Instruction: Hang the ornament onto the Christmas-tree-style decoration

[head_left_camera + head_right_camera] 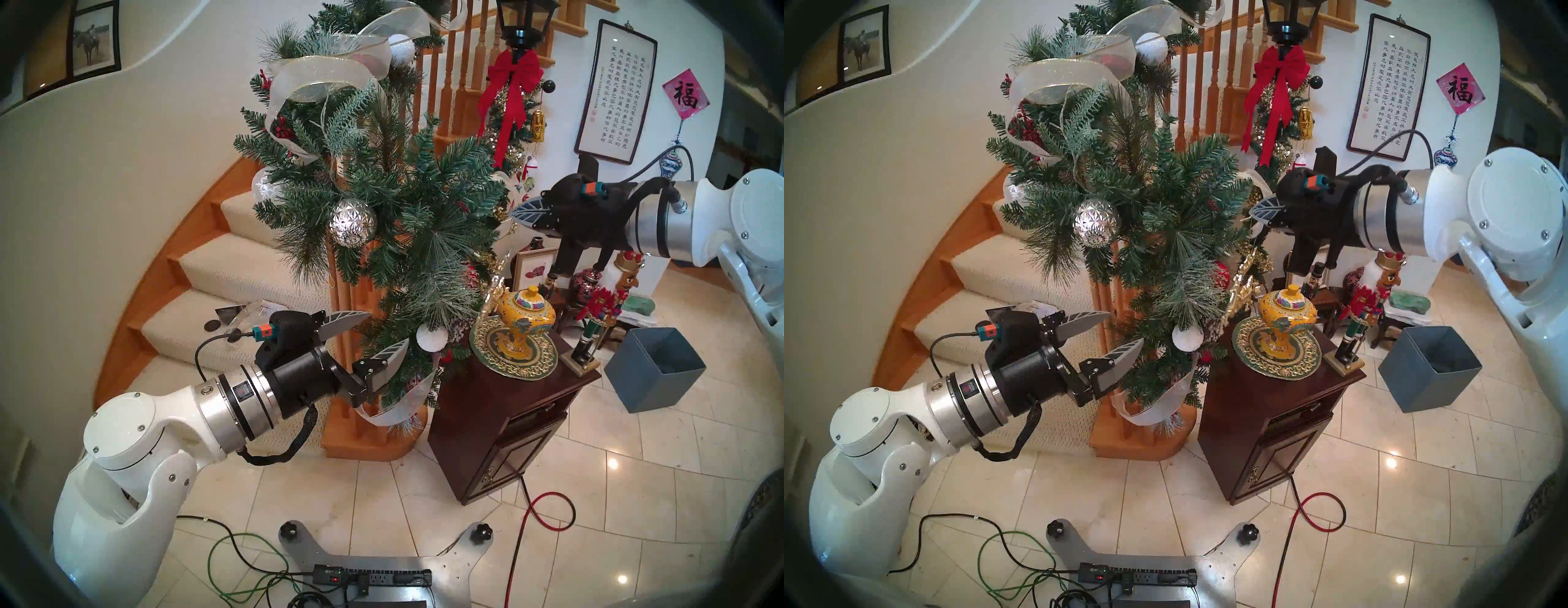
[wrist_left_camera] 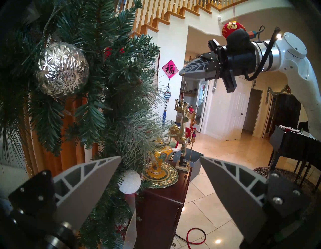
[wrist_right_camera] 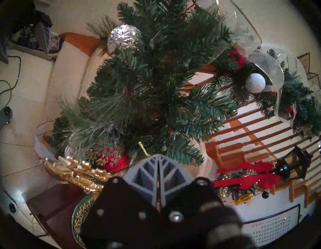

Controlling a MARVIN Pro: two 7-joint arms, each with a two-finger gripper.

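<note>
Here, the gold reindeer ornament [image 2: 182, 125] is seen dangling on its thin thread [image 2: 182, 87], which is pinched at its upper end in the clenched right pincer [image 2: 184, 72]. The ornament is hung in the air just beside the lower needles of the green garland [image 2: 111, 90], between that garland and the nutcracker figure [image 1: 611, 297], and above the yellow lidded pot [image 1: 524, 318]; whether it touches the needles cannot be told. The pot is set on a round green-and-gold mat [image 1: 515, 361] atop a dark wooden cabinet [image 1: 500, 433], which is placed just beside the foot of the garland. The garland itself is wound with sheer silver ribbon [image 1: 322, 76] around the wooden stair post, and a faceted silver ball [image 1: 353, 222] and a white snowy ball [image 1: 432, 337] are carried among its needles. On the far side of the garland from the ornament, the left pincer [image 1: 373, 335] is held level with its jaws spread wide, released and grasping nothing, its fingers [image 2: 90, 179] in open air short of the lower needles near the white snowy ball.
</note>
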